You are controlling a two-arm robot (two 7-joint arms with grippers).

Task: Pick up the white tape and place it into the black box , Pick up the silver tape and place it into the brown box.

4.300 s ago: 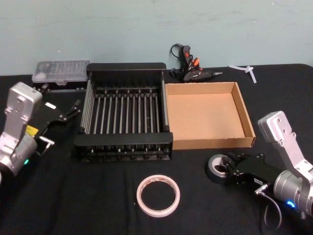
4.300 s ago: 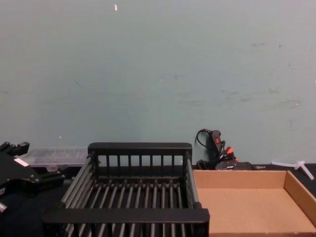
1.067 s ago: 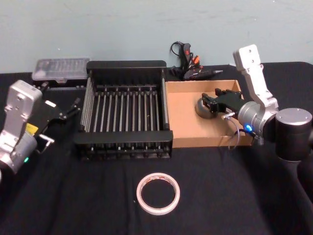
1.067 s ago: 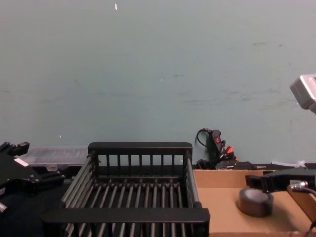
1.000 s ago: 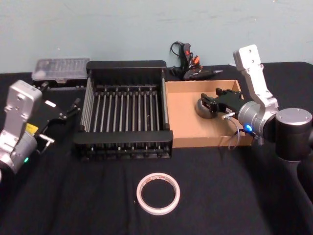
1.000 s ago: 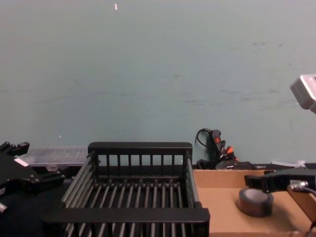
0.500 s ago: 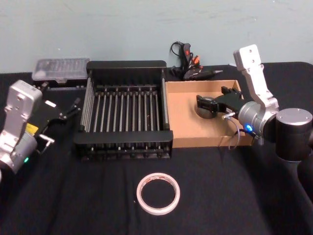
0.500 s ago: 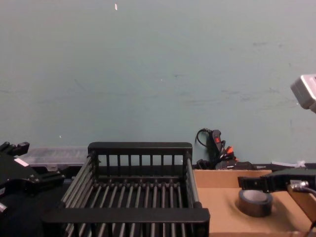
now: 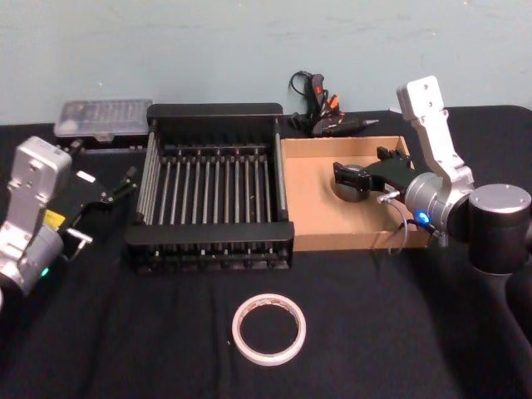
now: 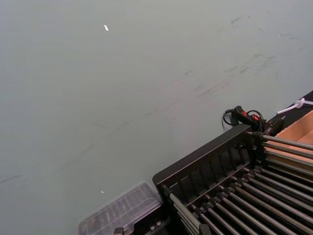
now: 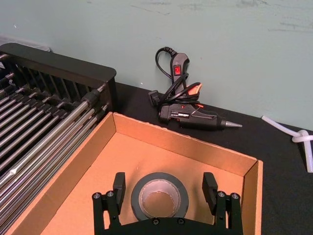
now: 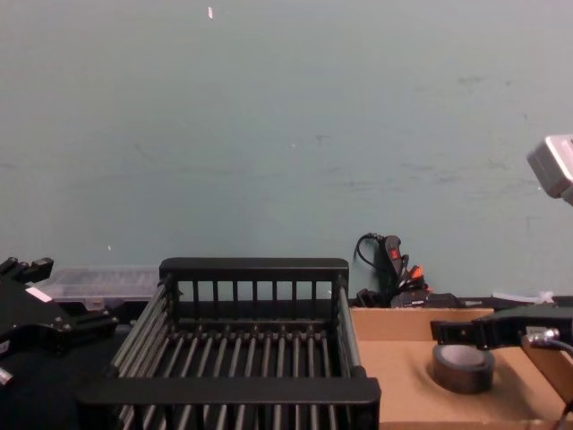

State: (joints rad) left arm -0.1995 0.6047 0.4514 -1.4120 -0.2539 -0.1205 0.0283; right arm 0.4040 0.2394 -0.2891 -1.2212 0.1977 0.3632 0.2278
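Silver tape point(image 11: 159, 198): small grey roll with a pale core, lying flat on the floor of the brown box point(image 9: 316, 212), near its middle. It sits between the two fingers of the right gripper with a gap on each side.

Right gripper point(image 11: 166, 192): over the brown box, fingers point(image 11: 118, 184) spread wide on either side of the silver tape, not pressing on it. In the chest view one black finger hangs just above the roll point(image 12: 462, 365).

Brown box: shallow tan cardboard tray, right of the black box point(image 9: 212, 112) and touching its side.

Black box: slatted black crate at the table's centre, bars running front to back, nothing inside it.

White tape point(image 9: 268, 329): wide thin whitish ring lying flat on the black tablecloth point(image 9: 125, 332), in front of the black box and well apart from both grippers.

Left gripper point(image 9: 116, 189): on the left of the table, beside the black box, holding nothing; its fingers point toward the crate, and they are spread wide.

Other items: a black glue gun point(image 11: 188, 115) with its coiled cord behind the brown box by the wall; a clear plastic case point(image 9: 104, 116) behind the left of the black box; a white plastic piece point(image 11: 302, 139) at the table's far right.
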